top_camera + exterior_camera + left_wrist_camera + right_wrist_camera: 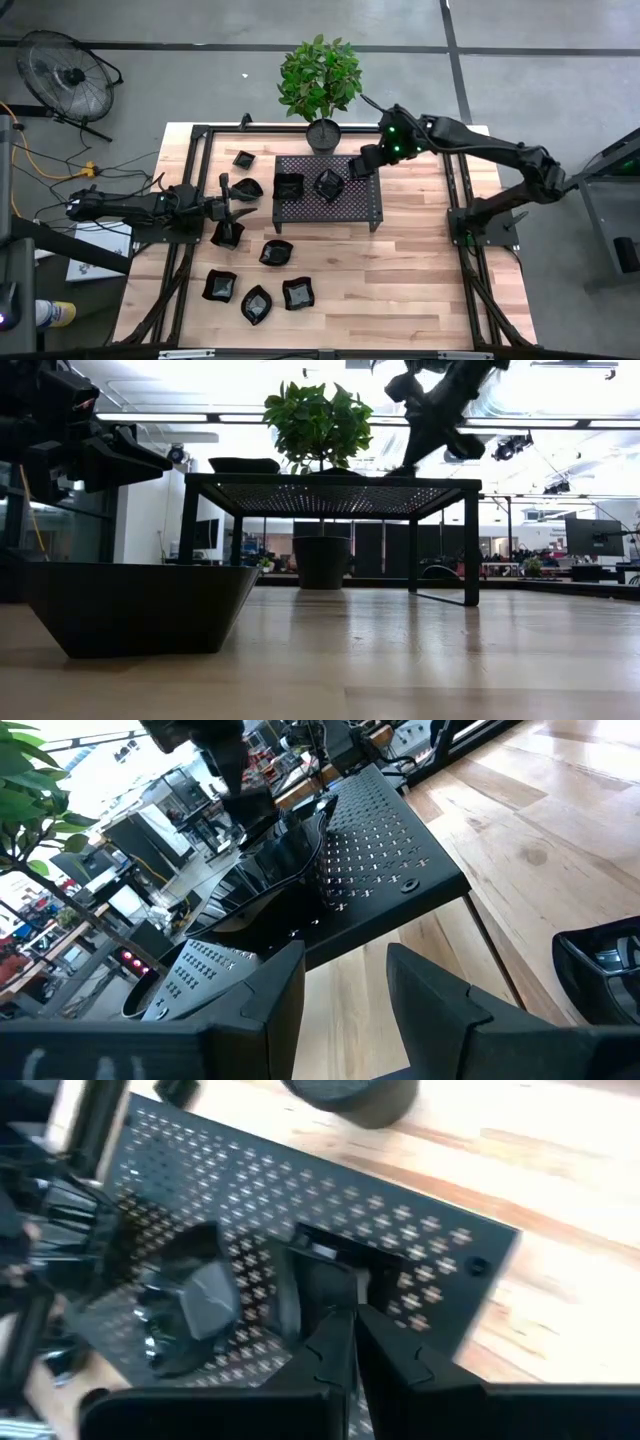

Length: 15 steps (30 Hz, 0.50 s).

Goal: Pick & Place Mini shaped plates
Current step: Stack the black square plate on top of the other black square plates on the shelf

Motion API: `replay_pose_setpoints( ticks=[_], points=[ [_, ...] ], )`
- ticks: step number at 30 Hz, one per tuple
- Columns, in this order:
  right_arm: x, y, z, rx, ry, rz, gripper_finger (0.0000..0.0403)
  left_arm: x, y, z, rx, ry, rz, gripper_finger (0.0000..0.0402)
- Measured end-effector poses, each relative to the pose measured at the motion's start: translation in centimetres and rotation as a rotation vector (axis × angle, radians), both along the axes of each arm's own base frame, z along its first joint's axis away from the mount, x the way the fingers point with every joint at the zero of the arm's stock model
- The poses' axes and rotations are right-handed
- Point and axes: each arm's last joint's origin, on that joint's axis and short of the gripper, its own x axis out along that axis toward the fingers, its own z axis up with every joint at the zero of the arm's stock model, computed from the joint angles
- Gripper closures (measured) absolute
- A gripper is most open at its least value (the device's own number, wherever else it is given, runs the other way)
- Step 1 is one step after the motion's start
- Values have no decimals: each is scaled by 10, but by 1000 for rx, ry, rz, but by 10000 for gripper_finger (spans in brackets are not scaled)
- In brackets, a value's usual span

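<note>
Five mini shaped plates (258,292) lie on the near part of the wooden table (400,290). My left gripper (222,209) hovers with fingers apart beside them. Farther back, two plates (308,185) sit on the perforated rack (362,200); my right gripper (357,166) is closed on the rim of one of them.

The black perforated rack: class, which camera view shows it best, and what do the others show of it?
The high view: it shows the whole rack from above, with two mini plates on it. The low view shows only its side and legs. The left wrist view shows one corner; the right wrist view shows part of its top.
</note>
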Motion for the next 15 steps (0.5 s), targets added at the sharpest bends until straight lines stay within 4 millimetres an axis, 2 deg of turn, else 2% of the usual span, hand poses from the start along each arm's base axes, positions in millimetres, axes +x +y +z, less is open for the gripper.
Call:
replay_pose_setpoints(
  ticks=[6, 15],
  points=[
    [11, -8, -12, 77, -8, 8, 394, 0, 0, 0, 0, 0, 0, 261],
    [7, -8, -7, 59, -23, -13, 386, 0, 0, 0, 0, 1, 0, 261]
  ],
)
